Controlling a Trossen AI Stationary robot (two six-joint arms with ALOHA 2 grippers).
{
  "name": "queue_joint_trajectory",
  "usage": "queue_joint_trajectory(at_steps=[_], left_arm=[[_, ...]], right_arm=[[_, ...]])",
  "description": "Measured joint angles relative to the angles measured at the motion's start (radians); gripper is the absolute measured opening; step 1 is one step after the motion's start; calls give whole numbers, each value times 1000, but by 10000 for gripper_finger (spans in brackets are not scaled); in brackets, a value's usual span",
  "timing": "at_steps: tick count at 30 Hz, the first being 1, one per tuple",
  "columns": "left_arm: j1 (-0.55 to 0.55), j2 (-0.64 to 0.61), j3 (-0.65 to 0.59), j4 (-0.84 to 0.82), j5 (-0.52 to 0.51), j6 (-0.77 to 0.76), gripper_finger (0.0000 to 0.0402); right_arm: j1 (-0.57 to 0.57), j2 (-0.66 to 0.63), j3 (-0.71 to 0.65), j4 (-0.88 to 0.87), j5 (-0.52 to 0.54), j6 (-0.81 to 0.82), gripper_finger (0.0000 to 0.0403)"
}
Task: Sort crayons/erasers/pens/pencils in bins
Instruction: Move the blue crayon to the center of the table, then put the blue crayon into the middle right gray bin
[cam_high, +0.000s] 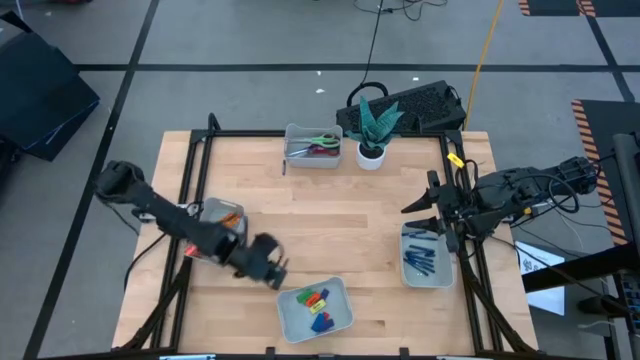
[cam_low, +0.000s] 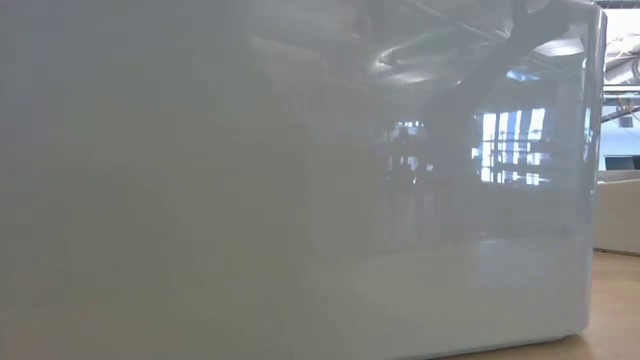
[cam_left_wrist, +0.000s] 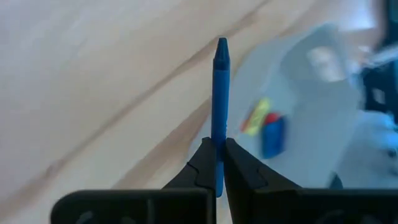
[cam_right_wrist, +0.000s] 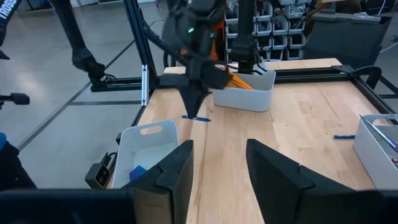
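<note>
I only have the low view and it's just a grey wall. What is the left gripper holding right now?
Observer: The left gripper is shut on a blue pen.
Operator: Where is it over the table?
Observer: Beside the left edge of the front bin, which holds the erasers. It is not over that bin.
Operator: And the right arm?
Observer: The right gripper is open. It hangs by the far end of the right-hand bin, where other pens lie.

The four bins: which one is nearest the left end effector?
The bin at the table's near edge, holding coloured erasers. The left end effector, gripping a blue stick, hangs just beside its rim.
</note>
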Motion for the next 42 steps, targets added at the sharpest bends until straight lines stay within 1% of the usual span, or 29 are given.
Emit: queue_joint_trajectory(at_steps=[3,5,7,10,12,14,15,18,20,24,26,29,32,35,38,40,42], left_arm=[[115,27,82,-4,96,194,12],[182,54,153,-49,130,333,11],[243,106,249,-55,162,469,11],[311,205,399,-106,178,659,11],[346,280,495,-108,179,762,11],[380,361,580,-145,178,847,11],[397,400,619,-132,178,884,12],[449,513,703,-146,172,952,15],[478,575,740,-126,160,996,16],[523,666,765,-130,96,1018,17],[540,700,763,-135,86,1008,18],[558,736,763,-176,63,932,18],[568,763,763,-218,62,847,18],[570,776,763,-220,62,783,27],[575,774,763,-218,57,692,61],[584,773,763,-223,64,656,100],[603,763,763,-236,113,646,143]], right_arm=[[0,0,0,0,0,0,139],[0,0,0,0,0,0,139],[0,0,0,0,0,0,139],[0,-1,0,0,0,0,139],[0,0,0,2,0,0,139],[0,0,1,6,0,0,139],[0,1,1,6,0,0,139],[0,4,1,6,0,0,139],[0,8,1,6,0,0,139],[0,12,1,6,0,0,139],[0,13,1,6,0,0,139],[0,14,1,6,0,0,139],[0,14,1,6,0,0,139],[0,16,1,6,0,0,139],[0,16,1,6,0,0,139],[0,16,1,6,0,0,139],[0,16,1,6,0,0,139]])
